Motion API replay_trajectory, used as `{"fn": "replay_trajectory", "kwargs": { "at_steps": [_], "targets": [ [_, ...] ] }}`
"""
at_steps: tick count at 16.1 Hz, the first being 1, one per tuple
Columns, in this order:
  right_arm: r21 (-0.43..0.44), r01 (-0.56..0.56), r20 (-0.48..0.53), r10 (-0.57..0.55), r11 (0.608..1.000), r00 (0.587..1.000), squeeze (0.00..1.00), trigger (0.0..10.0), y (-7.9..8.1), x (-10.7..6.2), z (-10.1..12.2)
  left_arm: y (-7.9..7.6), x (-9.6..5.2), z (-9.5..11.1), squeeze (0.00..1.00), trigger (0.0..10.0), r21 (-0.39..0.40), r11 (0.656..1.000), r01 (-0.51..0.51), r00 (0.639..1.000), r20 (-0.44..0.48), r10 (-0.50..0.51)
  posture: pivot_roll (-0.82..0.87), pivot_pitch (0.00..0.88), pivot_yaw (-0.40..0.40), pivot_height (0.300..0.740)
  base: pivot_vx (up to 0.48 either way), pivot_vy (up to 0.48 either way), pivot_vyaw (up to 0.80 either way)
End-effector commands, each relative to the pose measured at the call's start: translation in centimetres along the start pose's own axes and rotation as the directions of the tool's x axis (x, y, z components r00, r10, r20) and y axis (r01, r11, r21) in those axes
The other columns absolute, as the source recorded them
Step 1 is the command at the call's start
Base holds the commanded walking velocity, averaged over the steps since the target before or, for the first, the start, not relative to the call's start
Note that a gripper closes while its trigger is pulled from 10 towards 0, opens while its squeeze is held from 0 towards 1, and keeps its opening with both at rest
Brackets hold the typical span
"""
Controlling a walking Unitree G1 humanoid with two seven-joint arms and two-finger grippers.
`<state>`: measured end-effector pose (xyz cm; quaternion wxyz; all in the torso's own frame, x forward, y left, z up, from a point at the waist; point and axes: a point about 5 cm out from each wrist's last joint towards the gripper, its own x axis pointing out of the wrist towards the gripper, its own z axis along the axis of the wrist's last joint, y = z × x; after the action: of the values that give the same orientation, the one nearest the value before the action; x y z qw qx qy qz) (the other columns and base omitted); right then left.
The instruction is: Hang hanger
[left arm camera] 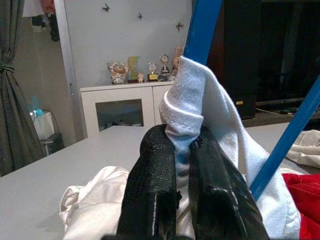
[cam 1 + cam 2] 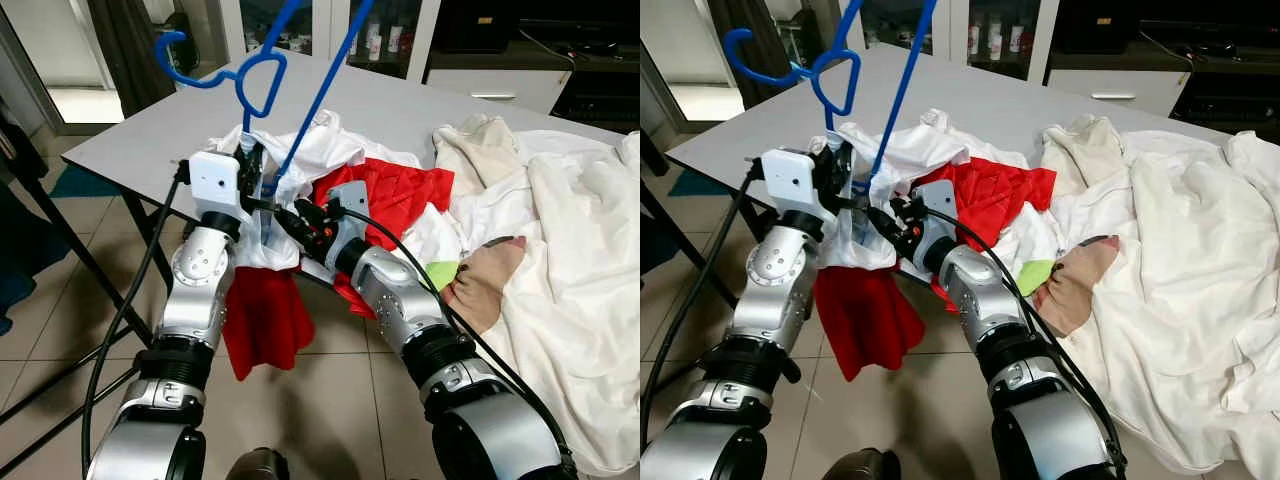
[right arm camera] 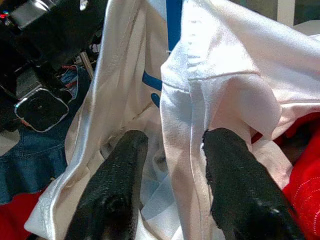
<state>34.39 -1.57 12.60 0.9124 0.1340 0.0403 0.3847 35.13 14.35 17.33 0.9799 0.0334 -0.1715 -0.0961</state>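
While the blue hanger (image 2: 262, 75) stood over the table's (image 2: 130, 140) front edge, we noted the left gripper (image 1: 182, 150) clamped narrow on the white shirt's (image 3: 215, 75) collar hem. Right gripper (image 3: 172, 145) had fingers spread wide around a shirt fold. Red cloth (image 2: 262, 315) draped off the edge.

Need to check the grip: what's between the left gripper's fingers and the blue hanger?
White garment fabric: the left gripper pinches its hem, with the blue hanger rising just behind the cloth, seen in the left wrist view.

Bare tabletop (image 2: 150, 130) left — clothes heap (image 2: 560, 230) right
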Motion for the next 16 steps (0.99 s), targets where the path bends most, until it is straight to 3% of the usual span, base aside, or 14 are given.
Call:
{"fn": "replay_trajectory", "kwargs": {
  "at_steps": [1,4,7,8,9,10,11,12,13,16],
  "targets": [
    [0.08,-0.077,0.066,0.071,0.994,0.995,0.0,0.0,3.0,1.5,0.3,0.0,0.6,0.9,0.0,10.0,0.001,1.0,0.012,0.999,0.033,-0.012,0.18,0.0,0.043,0.74,0.0,0.0,0.0],
    [0.077,-0.05,0.084,0.044,0.996,0.996,0.0,0.0,2.3,0.9,0.2,0.0,0.4,1.1,0.0,10.0,0.013,0.999,0.045,0.999,0.031,-0.045,0.18,0.0,0.044,0.74,0.0,0.0,0.0],
    [0.012,-0.045,0.071,0.044,0.999,0.997,0.0,0.0,2.1,0.3,-0.1,0.9,0.3,1.5,0.0,10.0,0.099,0.985,0.138,0.99,0.021,-0.141,0.18,0.0,0.044,0.74,0.0,0.0,0.0],
    [-0.006,-0.047,0.068,0.048,0.999,0.997,0.0,3.2,2.1,0.3,-0.2,1.1,0.2,1.5,0.0,10.0,0.117,0.981,0.153,0.988,0.017,-0.156,0.18,0.0,0.044,0.74,0.0,0.0,0.0],
    [-0.019,-0.051,0.069,0.052,0.999,0.996,0.0,9.7,2.2,0.2,-0.2,1.5,0.2,1.6,0.0,10.0,0.136,0.977,0.162,0.986,0.014,-0.165,0.18,0.0,0.044,0.74,0.0,0.0,0.0],
    [-0.039,-0.061,0.067,0.064,0.997,0.996,0.01,10.0,2.4,0.2,-0.1,2.4,0.3,2.0,0.0,10.0,0.158,0.975,0.159,0.987,0.015,-0.163,0.18,0.0,0.044,0.74,0.0,0.0,0.0],
    [-0.043,-0.067,0.067,0.07,0.997,0.995,0.2,10.0,2.5,0.2,-0.1,2.8,0.4,2.1,0.0,10.0,0.164,0.975,0.151,0.988,0.017,-0.156,0.18,0.0,0.041,0.74,0.0,0.0,0.0],
    [-0.047,-0.08,0.065,0.083,0.996,0.994,0.84,10.0,2.7,0.2,-0.1,3.4,0.6,2.5,0.0,10.0,0.173,0.975,0.141,0.989,0.02,-0.147,0.18,0.0,0.04,0.74,0.0,0.0,0.0],
    [-0.038,-0.105,0.066,0.108,0.994,0.992,1.0,10.0,3.0,0.2,0.0,3.8,0.7,2.6,0.0,10.0,0.179,0.974,0.138,0.989,0.021,-0.144,0.19,0.0,0.04,0.74,0.0,0.0,0.0],
    [-0.041,-0.168,0.029,0.169,0.985,0.985,1.0,10.0,3.8,0.3,-0.3,3.8,0.7,2.7,0.0,10.0,0.176,0.972,0.156,0.987,0.022,-0.162,0.18,0.001,0.04,0.74,0.0,0.0,0.0]
  ]
}}
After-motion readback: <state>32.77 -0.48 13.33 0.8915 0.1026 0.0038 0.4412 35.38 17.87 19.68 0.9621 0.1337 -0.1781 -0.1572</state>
